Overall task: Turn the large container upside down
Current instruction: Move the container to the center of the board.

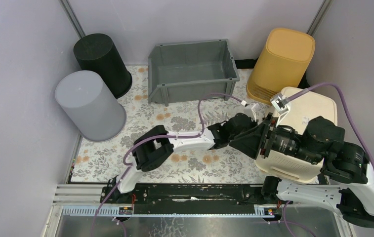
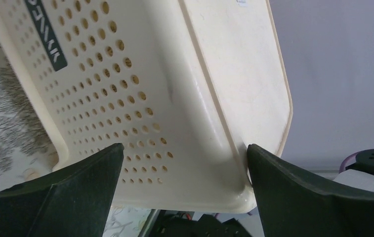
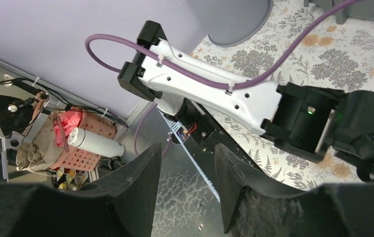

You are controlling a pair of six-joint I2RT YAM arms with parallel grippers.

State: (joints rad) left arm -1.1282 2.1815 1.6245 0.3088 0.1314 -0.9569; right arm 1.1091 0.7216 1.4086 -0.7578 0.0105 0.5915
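The large container is a cream perforated basket at the right of the table, its flat solid face turned upward. In the left wrist view its lower corner fills the frame. My left gripper stands open wide astride that corner: the right fingertip rests against the edge, the left one is off the holed wall. From above, the left gripper reaches in from the left. My right gripper is open with nothing between its fingers; it hangs in front of the container, pointing left.
A grey open bin stands at the back centre and a yellow basket at the back right, close behind the container. A black tub and a grey tub stand at the left. Floral mat; walls on three sides.
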